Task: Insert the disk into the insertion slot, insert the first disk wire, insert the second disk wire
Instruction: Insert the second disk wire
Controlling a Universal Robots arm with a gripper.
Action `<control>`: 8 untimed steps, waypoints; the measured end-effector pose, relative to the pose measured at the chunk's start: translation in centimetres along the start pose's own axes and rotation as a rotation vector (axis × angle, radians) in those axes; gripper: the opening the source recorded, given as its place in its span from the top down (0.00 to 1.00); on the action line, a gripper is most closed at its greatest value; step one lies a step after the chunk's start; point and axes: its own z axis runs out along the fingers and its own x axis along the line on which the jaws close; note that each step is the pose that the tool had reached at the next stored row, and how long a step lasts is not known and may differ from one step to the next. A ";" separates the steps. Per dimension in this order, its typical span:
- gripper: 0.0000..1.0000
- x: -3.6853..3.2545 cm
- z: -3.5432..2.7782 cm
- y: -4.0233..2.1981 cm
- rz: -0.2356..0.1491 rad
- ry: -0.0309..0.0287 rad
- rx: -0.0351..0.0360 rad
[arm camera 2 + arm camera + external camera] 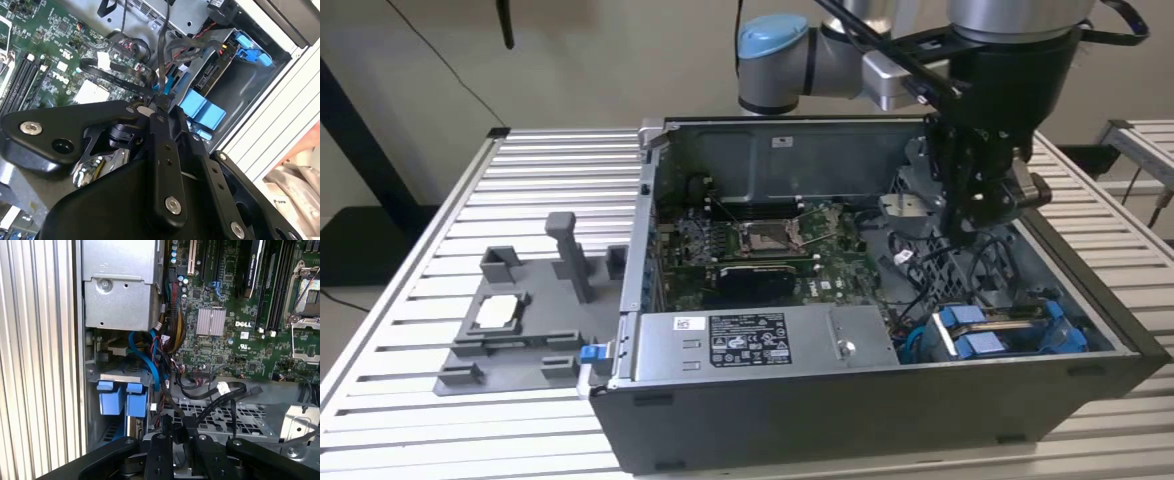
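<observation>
Disk: the disk (974, 335) is seen by its blue frame (121, 398), lodged in the drive cage at the case's corner on the exterior view's right.
Insertion slot: the insertion slot (112, 376) is judged to be filled, with the frame's two blue tabs standing at its mouth.
Wire in hand: a black wire (167, 400) is pinched just beside the cage. Whether it is the first or the second disk wire cannot be told.
Gripper: the gripper (159, 102) is closed on that black wire, its fingers drawn together around it in both wrist views.
Blue cable: a blue cable (141, 352) is seen running down toward the cage. Whether its end is plugged in cannot be told.
Progress: the first step is judged done. No wire can be confirmed as seated at the disk, so both wire steps are counted as open.
Surroundings: the power-supply box (747, 340) and the motherboard (761, 245) lie within the case (881, 420), which is set on a slatted table (560, 160).
</observation>
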 end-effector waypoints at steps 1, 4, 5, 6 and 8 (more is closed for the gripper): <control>0.77 0.00 -0.01 0.06 0.000 0.0000 0.0006; 0.77 -0.01 -0.04 0.20 -0.001 -0.0096 0.0048; 0.77 0.01 -0.04 0.20 -0.002 -0.0100 0.0049; 0.77 0.01 -0.03 0.21 -0.002 -0.0102 0.0049; 0.77 0.02 -0.02 0.27 -0.004 -0.0078 0.0056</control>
